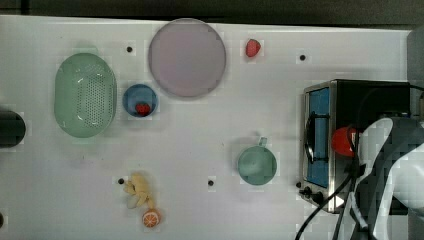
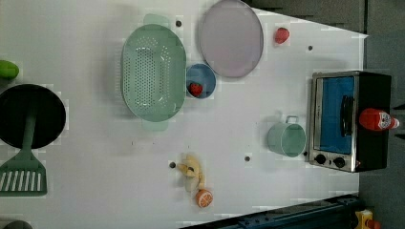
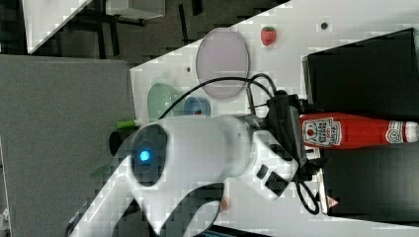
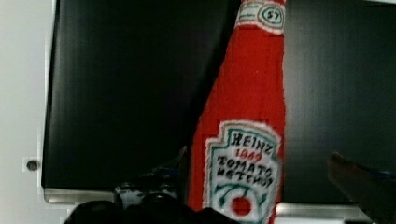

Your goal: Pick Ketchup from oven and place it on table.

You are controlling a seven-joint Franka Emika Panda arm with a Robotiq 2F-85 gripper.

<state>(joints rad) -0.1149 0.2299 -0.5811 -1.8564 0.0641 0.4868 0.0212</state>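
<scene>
The white tabletop (image 1: 210, 125) with its dark screw holes is the biggest thing here; beyond its edge in the right view lie dark flooring and a grey panel. On it, counted in the top view: one oven (image 1: 350, 145) at 3 o'clock, one lilac plate (image 1: 186, 57) at 12, one green colander (image 1: 85, 95) at 9, one mint cup (image 1: 256, 165) just beside the oven's door, one blue bowl (image 1: 140, 99) holding one strawberry (image 1: 143, 108), a second strawberry (image 1: 253, 48) loose near 1, one peeled banana (image 1: 138, 190) and one orange half (image 1: 151, 218) at 7. The left view adds one black pan (image 2: 31, 116) and one green spatula (image 2: 21, 174) at 9. One Ketchup (image 3: 353, 131) lies flat on the oven's black top. The claw (image 4: 261, 172) is spread, a finger on either side of the bottle's labelled body, without pinching it
</scene>
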